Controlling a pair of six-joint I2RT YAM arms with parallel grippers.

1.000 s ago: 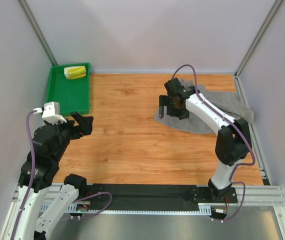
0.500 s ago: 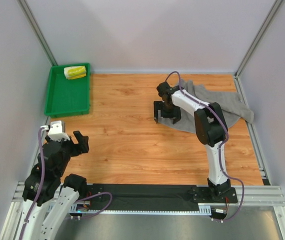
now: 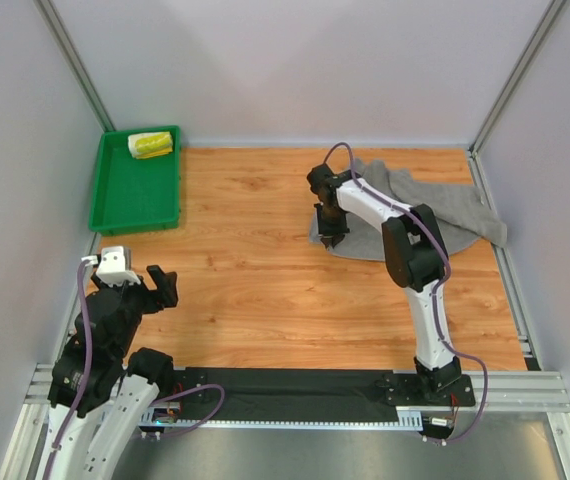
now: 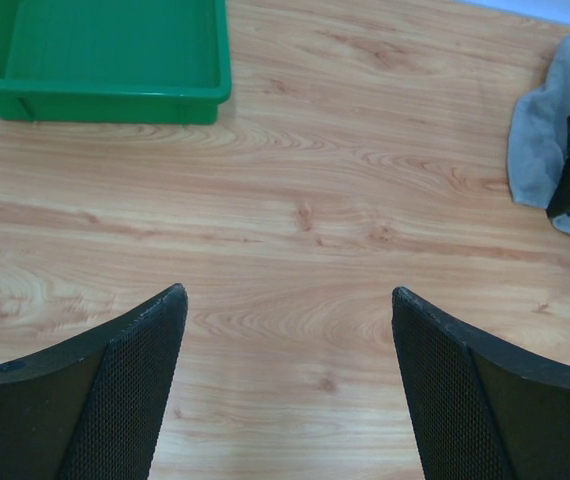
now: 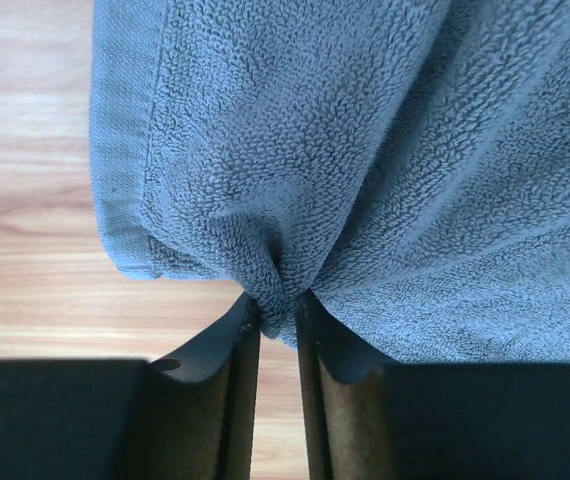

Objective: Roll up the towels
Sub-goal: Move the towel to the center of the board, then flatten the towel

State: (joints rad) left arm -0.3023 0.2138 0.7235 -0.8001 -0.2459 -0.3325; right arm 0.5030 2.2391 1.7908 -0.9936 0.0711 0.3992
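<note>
At the far left corner of the worktop sits the green tray (image 3: 135,200). The small white-yellow printed towel (image 3: 151,145) lies at the tray's far end in a tight bundle. I judge that one rolled and put away.

My left end effector (image 4: 287,292) hangs over the near left part of the worktop. Its jaws are spread wide with nothing between them, and only bare wood shows below.

Toward the far right, the grey terry towel (image 3: 445,205) lies loose and rumpled on the worktop, reaching toward the right edge, with no roll started. My right end effector (image 5: 277,300) is at its left edge, jaws drawn nearly together on a pinched fold of cloth beside the hemmed border.

As I read it, about half the job is done. The grey towel has yet to be flattened, rolled and presumably carried to the tray.
</note>
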